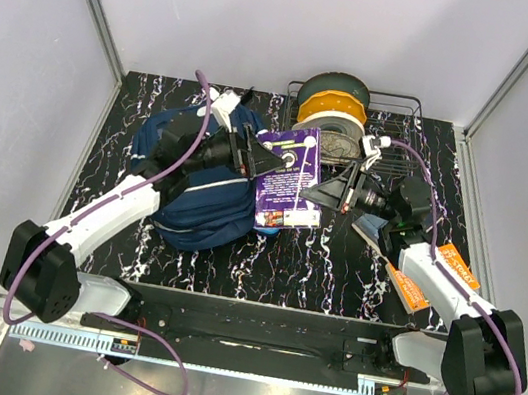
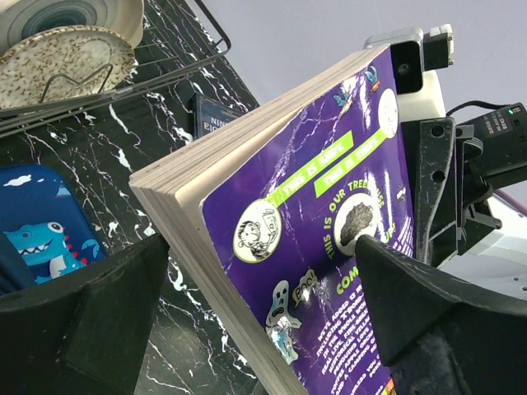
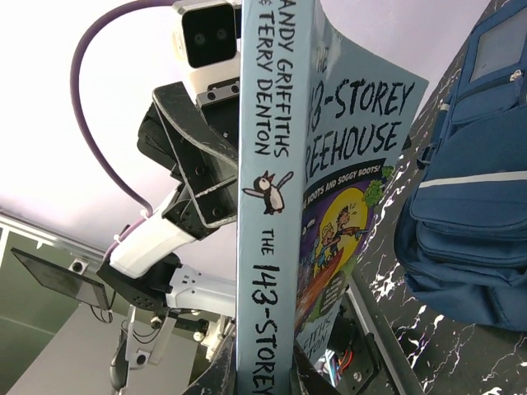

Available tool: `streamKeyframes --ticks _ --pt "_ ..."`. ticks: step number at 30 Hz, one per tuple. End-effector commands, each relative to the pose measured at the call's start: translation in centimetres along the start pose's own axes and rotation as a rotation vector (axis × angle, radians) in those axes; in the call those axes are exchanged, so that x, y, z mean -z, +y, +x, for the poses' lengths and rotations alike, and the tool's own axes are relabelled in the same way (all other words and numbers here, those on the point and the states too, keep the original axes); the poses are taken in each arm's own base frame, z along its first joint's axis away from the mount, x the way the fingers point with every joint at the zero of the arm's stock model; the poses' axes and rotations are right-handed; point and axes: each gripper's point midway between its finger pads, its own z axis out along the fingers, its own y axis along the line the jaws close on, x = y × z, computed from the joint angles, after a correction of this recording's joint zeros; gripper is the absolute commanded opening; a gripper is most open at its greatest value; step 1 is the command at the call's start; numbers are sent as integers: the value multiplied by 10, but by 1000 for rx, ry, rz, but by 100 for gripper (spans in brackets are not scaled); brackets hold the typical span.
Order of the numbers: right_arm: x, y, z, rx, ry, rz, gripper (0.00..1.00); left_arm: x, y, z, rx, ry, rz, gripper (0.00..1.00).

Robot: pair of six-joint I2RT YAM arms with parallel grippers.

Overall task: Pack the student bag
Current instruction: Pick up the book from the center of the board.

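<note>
A thick paperback book (image 1: 288,176) with a purple back cover and pale blue spine hangs above the table's middle. My right gripper (image 1: 334,191) is shut on its spine (image 3: 268,247), the jaws pinching it at the bottom of the right wrist view (image 3: 272,380). My left gripper (image 1: 262,161) stands wide open with the book's page edge and back cover (image 2: 329,247) between its fingers (image 2: 82,321); its right finger lies close over the cover. The student bag (image 1: 193,196), a navy blue backpack, lies at the left under the left arm and shows in the right wrist view (image 3: 469,189).
A wire dish rack (image 1: 401,107) with plates and a round green-orange item (image 1: 333,103) stands at the back. An orange book (image 1: 428,276) lies under the right arm. A bright-blue dinosaur pencil case (image 2: 37,230) lies beside the bag, and a dark book (image 2: 216,115) by the rack.
</note>
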Motion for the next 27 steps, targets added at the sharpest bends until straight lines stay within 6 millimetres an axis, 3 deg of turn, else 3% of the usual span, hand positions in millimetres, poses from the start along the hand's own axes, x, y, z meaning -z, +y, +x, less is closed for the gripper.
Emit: streamKeyframes --ticks 1,6,13,23,27 --pt "0 52 -7 190 -38 -138 0 5 3 -8 -13 -43 -9 99" --pt "0 59 -9 205 -45 -180 0 4 10 2 40 -41 -12 99" --pt "1 66 -6 171 -24 -273 0 -6 -17 -5 69 -62 191 99" --pt "-1 50 -3 154 -8 -218 0 -7 -41 -14 62 -83 356 99" --pt "-4 33 1 98 31 -145 0 -5 -50 -21 42 -99 387 84"
